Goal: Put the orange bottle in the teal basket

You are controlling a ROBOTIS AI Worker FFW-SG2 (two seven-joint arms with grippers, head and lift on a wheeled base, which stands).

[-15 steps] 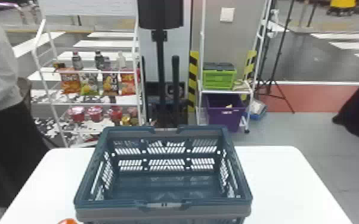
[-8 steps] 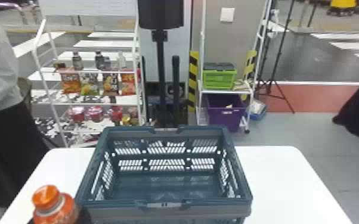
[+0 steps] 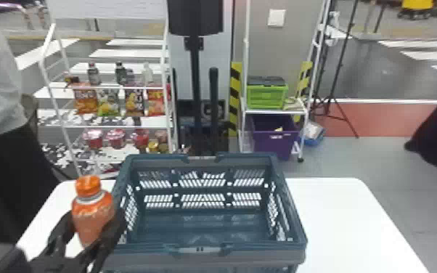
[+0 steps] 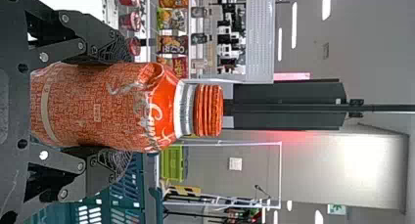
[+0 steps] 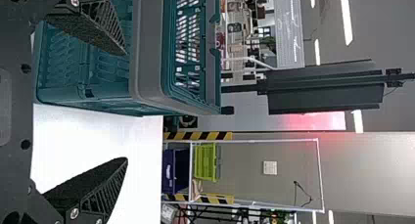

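Observation:
My left gripper (image 3: 92,227) is at the lower left in the head view, shut on the orange bottle (image 3: 91,210), which stands nearly upright at the left side of the teal basket (image 3: 207,250). From the left wrist view, the gripper (image 4: 117,106) has a finger on either side of the bottle (image 4: 103,104), its orange cap pointing away from the wrist. Behind one finger, part of the basket (image 4: 127,185) shows. In the right wrist view, my right gripper (image 5: 126,106) stands open with nothing between its fingers, near the basket's side (image 5: 147,48).
The white table (image 3: 337,218) extends on both sides of the basket. Beyond it are a snack shelf (image 3: 109,87) at the left and a rack with a green crate (image 3: 266,96) and a purple bin (image 3: 274,141). A person stands at the left edge.
The orange bottle has risen from the lower left edge of the head view, and my left gripper has come into sight with it. The basket has kept its place.

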